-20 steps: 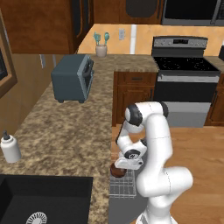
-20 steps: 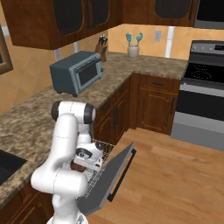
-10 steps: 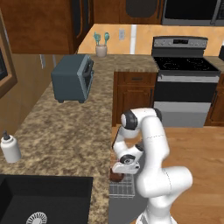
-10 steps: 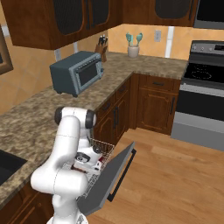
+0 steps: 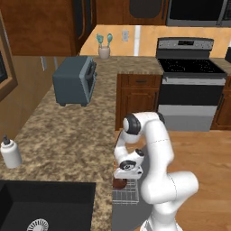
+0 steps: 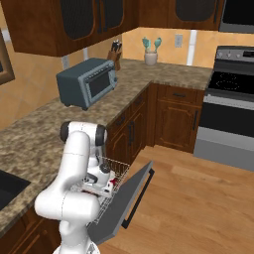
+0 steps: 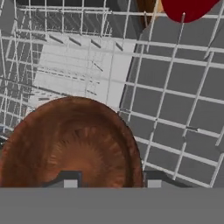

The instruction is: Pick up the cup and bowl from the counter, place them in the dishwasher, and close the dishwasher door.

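Brown speckled granite forms the L-shaped table (image 5: 67, 144), carrying a grey toaster oven (image 5: 74, 81) at about 11 o'clock from the arm, a white soap bottle (image 5: 11, 152) near the black sink (image 5: 40, 207) at 9 o'clock, and a utensil pot (image 5: 104, 50) far back by the wall; a steel oven (image 5: 191, 85) stands at 1 o'clock. Below the table edge the dishwasher (image 6: 111, 186) is open, its grey dishwasher door (image 6: 124, 201) dropped partway and its white wire rack (image 7: 175, 109) drawn out. The hand (image 5: 127, 173) reaches low into the rack, its fingertips (image 7: 70, 181) set to either side of the bowl's rim; the frames do not settle whether they grip it or stand loose. In the hand view the bowl sits on the rack wires at 7 o'clock, the cup (image 7: 190, 8) at 1 o'clock, well apart. Rack wires close in around the bowl; bare wooden floor (image 6: 198, 198) lies beyond the door.
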Controlling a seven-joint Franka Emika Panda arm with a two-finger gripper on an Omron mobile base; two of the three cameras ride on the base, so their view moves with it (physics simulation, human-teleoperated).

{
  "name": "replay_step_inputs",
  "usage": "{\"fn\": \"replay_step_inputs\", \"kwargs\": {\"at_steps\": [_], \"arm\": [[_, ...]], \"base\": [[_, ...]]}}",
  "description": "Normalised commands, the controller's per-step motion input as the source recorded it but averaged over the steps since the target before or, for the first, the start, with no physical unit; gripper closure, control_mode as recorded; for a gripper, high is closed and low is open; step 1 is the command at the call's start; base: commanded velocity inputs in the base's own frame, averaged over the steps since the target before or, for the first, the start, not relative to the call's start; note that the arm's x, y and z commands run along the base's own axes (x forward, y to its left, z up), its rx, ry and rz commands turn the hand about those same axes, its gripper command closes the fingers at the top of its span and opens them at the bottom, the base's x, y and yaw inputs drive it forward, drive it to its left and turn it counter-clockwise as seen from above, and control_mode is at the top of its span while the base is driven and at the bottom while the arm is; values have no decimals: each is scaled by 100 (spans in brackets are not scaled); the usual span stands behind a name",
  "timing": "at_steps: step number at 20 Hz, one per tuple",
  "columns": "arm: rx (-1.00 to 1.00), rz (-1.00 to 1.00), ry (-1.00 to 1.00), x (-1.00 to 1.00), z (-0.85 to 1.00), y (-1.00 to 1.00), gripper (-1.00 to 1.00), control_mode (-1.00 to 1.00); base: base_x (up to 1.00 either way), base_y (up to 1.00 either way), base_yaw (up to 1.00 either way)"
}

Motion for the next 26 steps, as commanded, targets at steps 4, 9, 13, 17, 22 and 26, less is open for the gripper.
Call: {"fn": "replay_step_inputs", "kwargs": {"at_steps": [4, 9, 13, 17, 22, 26], "arm": [[8, 0, -1, -15, 70, -1, -100, -100], [0, 0, -1, -38, 84, -7, -100, -100], [0, -3, -7, -52, 100, -16, -100, -100], [0, -8, -6, -16, 100, -29, -100, -100], [0, -14, -9, -6, 100, -45, -100, -100], [0, -13, -7, -24, 100, -48, -100, -100]], "base": [[0, 0, 0], [0, 0, 0], [0, 0, 0], [0, 0, 0], [0, 0, 0], [0, 0, 0]]}}
